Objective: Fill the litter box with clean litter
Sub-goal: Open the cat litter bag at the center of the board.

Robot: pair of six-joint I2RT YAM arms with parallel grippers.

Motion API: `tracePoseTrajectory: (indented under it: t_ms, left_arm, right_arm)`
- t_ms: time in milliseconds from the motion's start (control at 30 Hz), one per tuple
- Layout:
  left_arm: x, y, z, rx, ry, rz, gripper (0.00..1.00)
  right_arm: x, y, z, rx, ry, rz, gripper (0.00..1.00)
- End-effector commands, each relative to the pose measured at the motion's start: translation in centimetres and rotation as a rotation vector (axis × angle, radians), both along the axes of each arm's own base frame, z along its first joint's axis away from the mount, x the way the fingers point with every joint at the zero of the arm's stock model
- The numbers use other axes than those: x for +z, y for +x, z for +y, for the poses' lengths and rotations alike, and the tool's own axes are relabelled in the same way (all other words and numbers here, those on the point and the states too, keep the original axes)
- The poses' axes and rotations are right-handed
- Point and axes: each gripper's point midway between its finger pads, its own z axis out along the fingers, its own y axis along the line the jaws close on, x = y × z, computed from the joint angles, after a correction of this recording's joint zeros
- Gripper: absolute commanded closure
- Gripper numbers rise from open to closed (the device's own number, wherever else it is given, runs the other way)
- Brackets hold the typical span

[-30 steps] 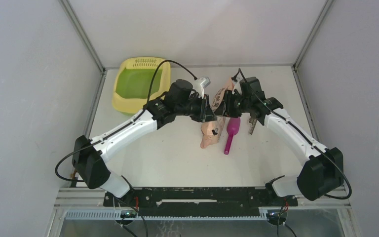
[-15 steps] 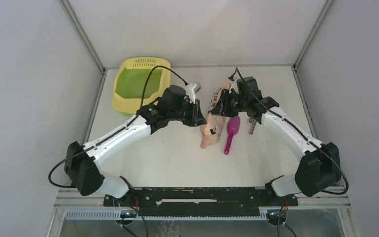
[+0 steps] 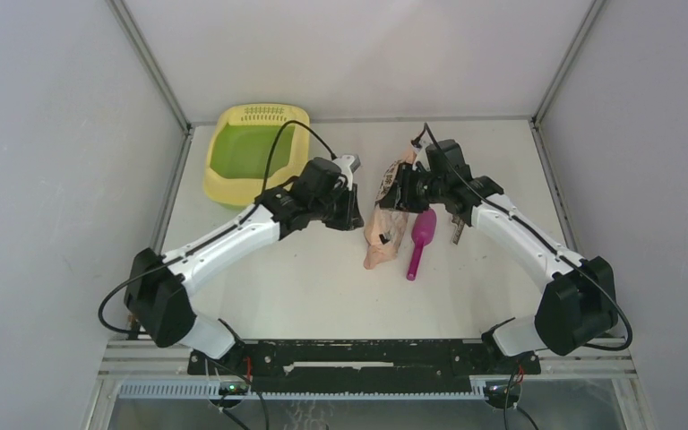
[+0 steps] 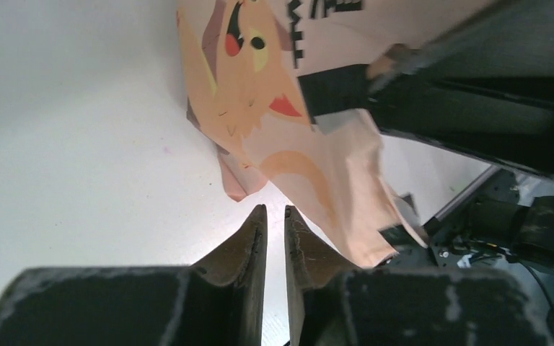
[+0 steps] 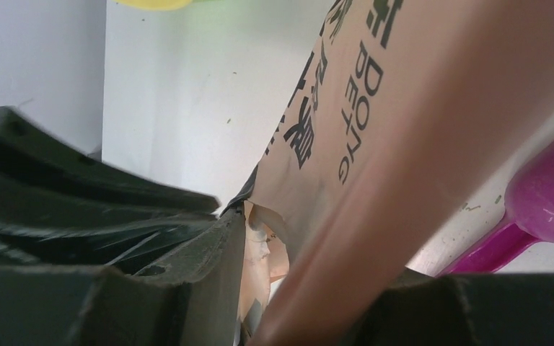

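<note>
The pale yellow litter box (image 3: 219, 184) with its green floor sits at the back left; its rim (image 5: 151, 3) just shows in the right wrist view. No clean litter is visible. A peach printed bag (image 3: 383, 228) (image 4: 260, 108) (image 5: 404, 108) hangs from my right gripper (image 3: 405, 190) (image 5: 317, 259), which is part open around its upper end, while its lower end rests on the table. My left gripper (image 3: 356, 213) (image 4: 275, 210) is just left of the bag, not touching it. Its jaws stand a narrow gap apart with nothing between them.
A magenta scoop (image 3: 419, 240) (image 5: 541, 194) lies on the table right of the bag. A small dark object (image 3: 458, 228) lies beyond the scoop. Grey walls enclose the table on three sides.
My left gripper has drawn back to the left, away from the bag. The right gripper has shifted slightly left with the bag's top still in it.
</note>
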Motion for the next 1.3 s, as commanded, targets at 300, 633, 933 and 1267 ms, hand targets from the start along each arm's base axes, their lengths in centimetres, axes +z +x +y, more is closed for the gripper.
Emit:
tracePoseTrajectory:
  t_ms: [300, 633, 933, 1267]
  left_arm:
    - [0.6, 3.2, -2.0, -0.007, 0.022, -0.039, 0.83]
    - [1.7, 3.6, -3.0, -0.025, -0.003, -0.04, 0.84]
    - [1.1, 3.1, -3.6, -0.052, -0.024, -0.017, 0.85]
    - [1.8, 2.8, -3.1, -0.046, -0.028, -0.031, 0.85]
  right_arm:
    - [1.2, 0.7, 0.9, -0.009, 0.013, -0.068, 0.54]
    - [0.3, 0.9, 1.4, -0.018, -0.041, -0.061, 0.56]
    - [0.8, 1.2, 1.9, -0.027, -0.026, -0.08, 0.64]
    - [2.1, 0.6, -0.9, -0.09, -0.311, -0.133, 0.98]
